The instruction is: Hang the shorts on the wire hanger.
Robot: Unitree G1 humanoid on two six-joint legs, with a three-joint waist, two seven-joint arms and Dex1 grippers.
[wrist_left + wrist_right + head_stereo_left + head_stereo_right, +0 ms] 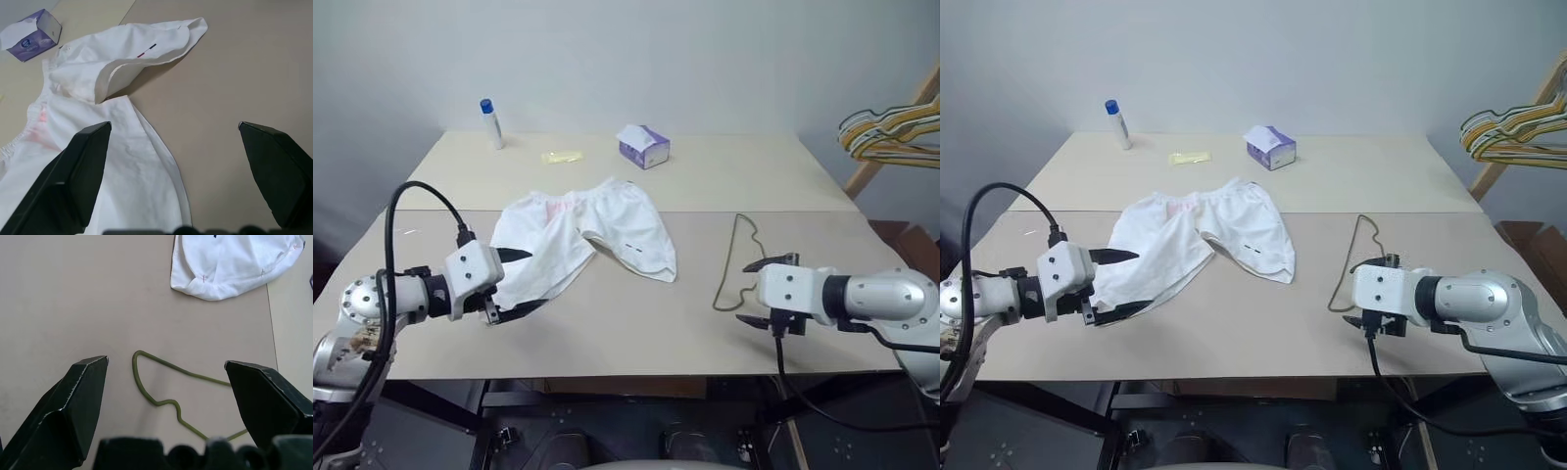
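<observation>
The white shorts [582, 240] lie spread and rumpled on the tan table [636, 333], left of centre, with one leg folded over. Just off their near left leg hangs my left gripper [534, 281], open, pointing across at the fabric [73, 83] with nothing between its fingers. The thin olive-green wire hanger [739, 257] lies flat on the table to the right of the shorts. My right gripper [745, 292] is open just above the hanger's near end [135, 374], touching nothing.
A purple-and-white tissue box [644, 147], a white bottle with a blue cap [492, 122] and a small yellow piece [562, 157] stand at the back of the table. A bunch of yellow and pale hangers [891, 132] hangs off the table at the far right.
</observation>
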